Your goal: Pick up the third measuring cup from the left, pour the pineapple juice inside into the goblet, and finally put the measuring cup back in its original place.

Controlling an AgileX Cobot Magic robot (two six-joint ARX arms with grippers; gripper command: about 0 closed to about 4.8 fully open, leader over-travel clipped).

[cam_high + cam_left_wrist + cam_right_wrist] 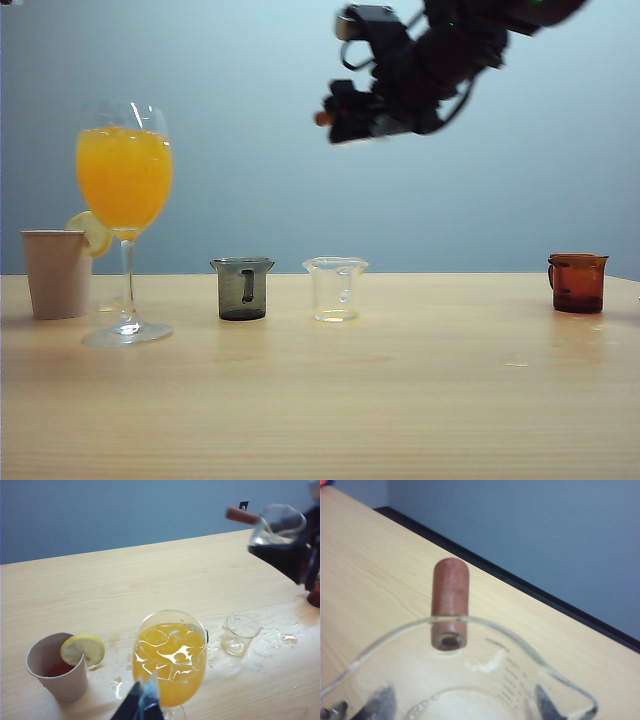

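Three little measuring cups sit on the wooden table [400,400] right now: a smoky grey cup [243,288], a clear spouted cup [336,289] just to its right, and an amber cup [577,282] way off at the right end. That third measuring cup [470,680] isn't on the table at all, it's up in the air in the right gripper [350,115], high above the middle of the table, well over the clear one. From the right wrist camera you look straight into its clear rim with the reddish-brown stub handle [450,602] sticking out, and dark finger pads [377,702] press against the wall from both sides, so it's clamped on the cup. It looks pretty much empty from there, can't make out any liquid in it. The goblet [124,180] stands at the left, filled most of the way with orange-yellow juice [170,655] and what looks like ice, next to a beige paper cup [56,273] with a lemon slice [83,649] on its rim. Splashes of liquid are scattered over the wood around the goblet's foot and the clear cup. The left gripper [142,702] hangs high just in front of the goblet; only the tips show at the edge of its own camera, close together with nothing between them, so I'd call it closed.
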